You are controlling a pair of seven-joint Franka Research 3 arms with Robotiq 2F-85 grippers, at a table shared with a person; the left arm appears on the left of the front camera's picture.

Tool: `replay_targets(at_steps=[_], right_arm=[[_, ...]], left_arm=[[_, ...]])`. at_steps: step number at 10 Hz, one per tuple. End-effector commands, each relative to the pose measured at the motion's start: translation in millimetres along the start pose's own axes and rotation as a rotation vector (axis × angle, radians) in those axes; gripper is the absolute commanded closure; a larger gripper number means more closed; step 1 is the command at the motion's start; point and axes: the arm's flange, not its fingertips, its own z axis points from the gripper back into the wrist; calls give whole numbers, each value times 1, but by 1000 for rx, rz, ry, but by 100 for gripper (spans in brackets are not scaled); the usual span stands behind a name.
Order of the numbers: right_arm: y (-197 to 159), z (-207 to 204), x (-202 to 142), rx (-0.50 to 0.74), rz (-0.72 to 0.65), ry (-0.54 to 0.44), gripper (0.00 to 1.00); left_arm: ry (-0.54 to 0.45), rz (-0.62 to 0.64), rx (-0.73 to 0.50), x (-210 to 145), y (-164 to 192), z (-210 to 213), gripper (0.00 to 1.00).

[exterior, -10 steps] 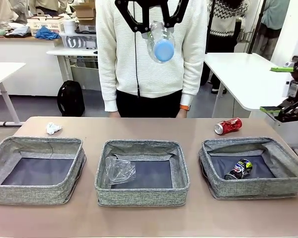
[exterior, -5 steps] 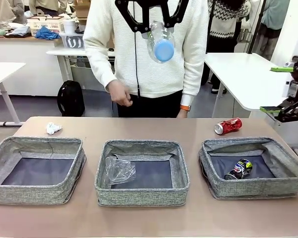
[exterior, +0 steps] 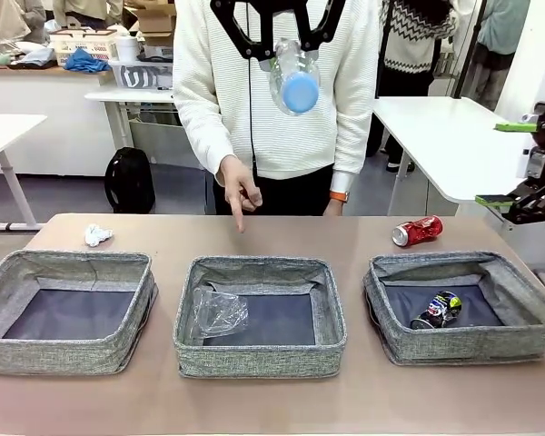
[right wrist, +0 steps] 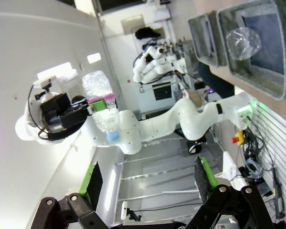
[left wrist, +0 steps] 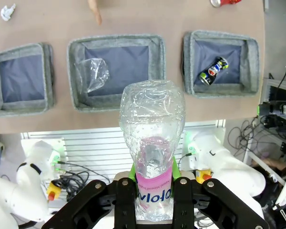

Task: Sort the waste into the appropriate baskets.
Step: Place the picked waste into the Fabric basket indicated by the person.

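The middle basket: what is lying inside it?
Inside the middle basket lies one crumpled clear bottle, toward its left side on the dark bottom. In the front view the near wall covers a strip of that bottom.

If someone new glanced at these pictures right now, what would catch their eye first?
At the top centre of the front view, the left gripper grips a clear blue-capped bottle with a pink label, high above the middle basket. Just below it, the person's hand points down at the table behind that basket, which already holds a crumpled clear bottle.
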Motion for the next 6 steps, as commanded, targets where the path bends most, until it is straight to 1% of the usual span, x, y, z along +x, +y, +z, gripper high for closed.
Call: replay_targets(at_steps=[1,6], right_arm=[[2,-1,-1,12,5,-1,0],[2,-1,-1,12,5,-1,0]], left_arm=[[10,17,-17,-3,1,3,77],[10,17,-17,-3,1,3,77]])
